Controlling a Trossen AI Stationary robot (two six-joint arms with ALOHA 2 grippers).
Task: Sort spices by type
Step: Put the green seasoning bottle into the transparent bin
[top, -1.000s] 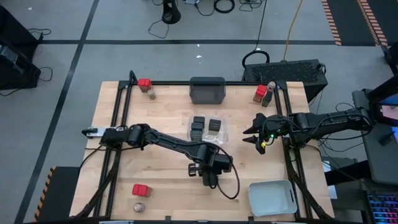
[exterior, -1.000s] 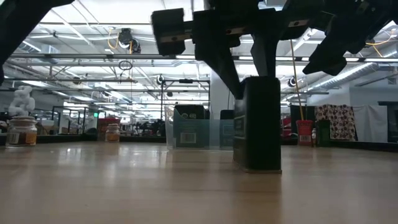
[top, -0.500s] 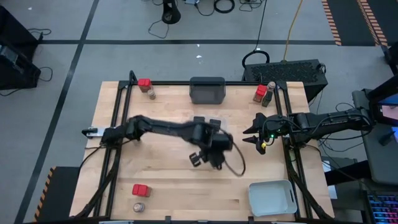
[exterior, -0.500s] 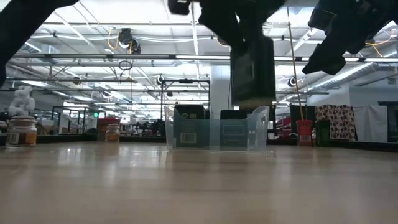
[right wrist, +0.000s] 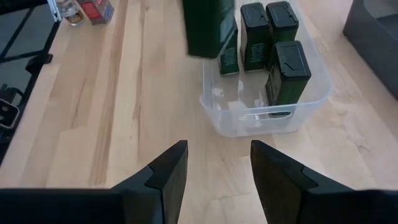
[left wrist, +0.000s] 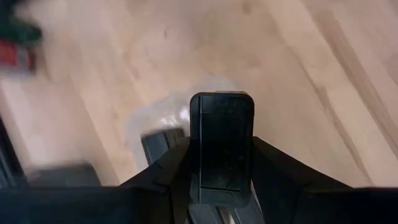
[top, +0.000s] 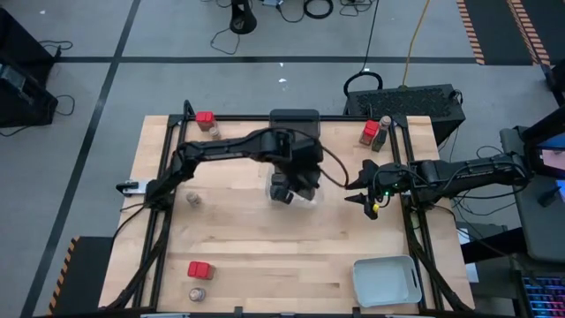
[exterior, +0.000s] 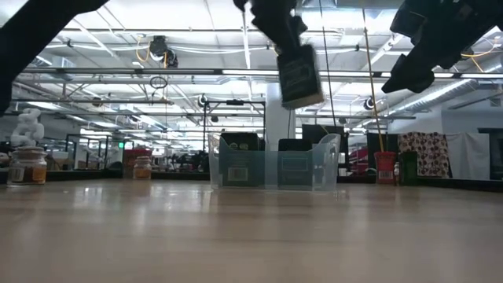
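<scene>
My left gripper (top: 287, 181) is shut on a black boxy spice container (exterior: 300, 75) and holds it in the air over the clear tray (right wrist: 249, 121) at the table's middle. Several black boxes (right wrist: 288, 71) stand upright in that tray. My right gripper (top: 360, 190) hovers open to the right of the tray, with nothing between its fingers (right wrist: 165, 174). Red-topped containers (top: 199, 269) and round jars (top: 192, 200) stand on the table's left side. Another red-topped container (top: 370, 132) stands at the far right. My left gripper pinches the black box between its two fingers (left wrist: 168, 168), on two opposite sides (left wrist: 198, 180) near its upper end. The fingers come slanting down from above. The box hangs below them, slightly tilted, lifted clear above the clear tray.
A dark grey tray (top: 294, 124) sits at the far edge behind the clear tray. A pale grey tray (top: 386, 281) sits at the near right corner. A black frame (top: 168, 177) runs along the table's sides. Bare wood (top: 265, 247) lies near the front middle.
My left gripper has lifted the black box off the table near the front middle. It has carried the box up and toward the far edge, over the clear tray, rolling its wrist on the way. The box stood upright on the wood then and now hangs clear.
</scene>
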